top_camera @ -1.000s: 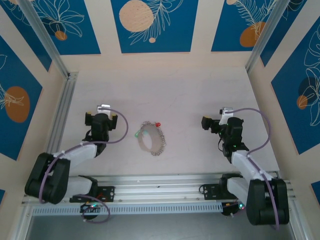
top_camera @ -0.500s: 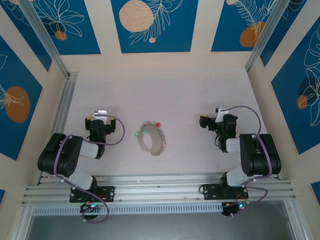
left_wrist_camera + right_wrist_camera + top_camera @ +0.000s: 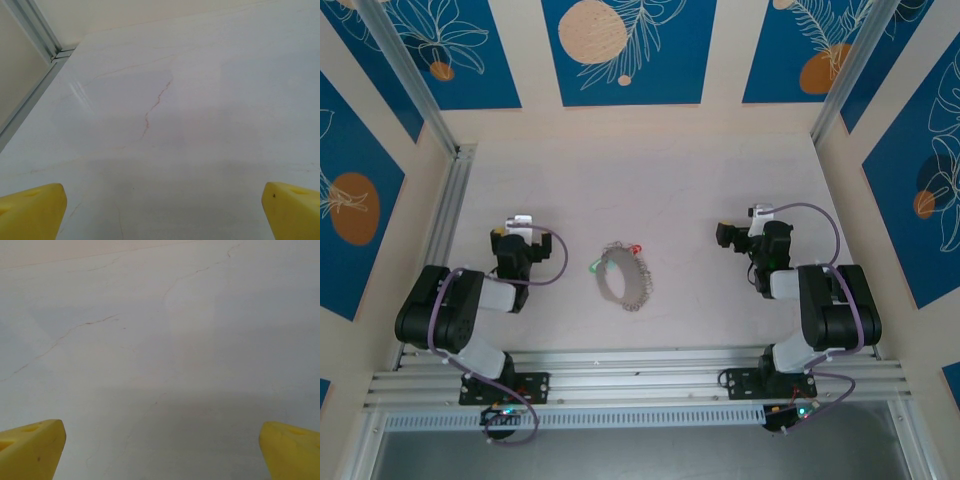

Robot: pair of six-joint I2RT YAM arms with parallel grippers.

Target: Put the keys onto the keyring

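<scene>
**Folded back and wide open**

The left arm (image 3: 445, 318) and right arm (image 3: 832, 310) sat folded by the near edge of the worktop (image 3: 680, 180), elbows drawn back over their bases. The left claw (image 3: 523, 237) (image 3: 162, 210) and right claw (image 3: 753, 233) (image 3: 162, 450) pointed toward the far edge, each spread wide and holding nothing. One keyring (image 3: 618, 278) lay mid-worktop, between the claws and apart from both. Two keys showed on it: one red key (image 3: 637, 248) at its far side and one green key (image 3: 593, 267) at its left.

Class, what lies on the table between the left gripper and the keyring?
Nothing: in the top view, only bare table separates the left gripper from the keyring.
</scene>
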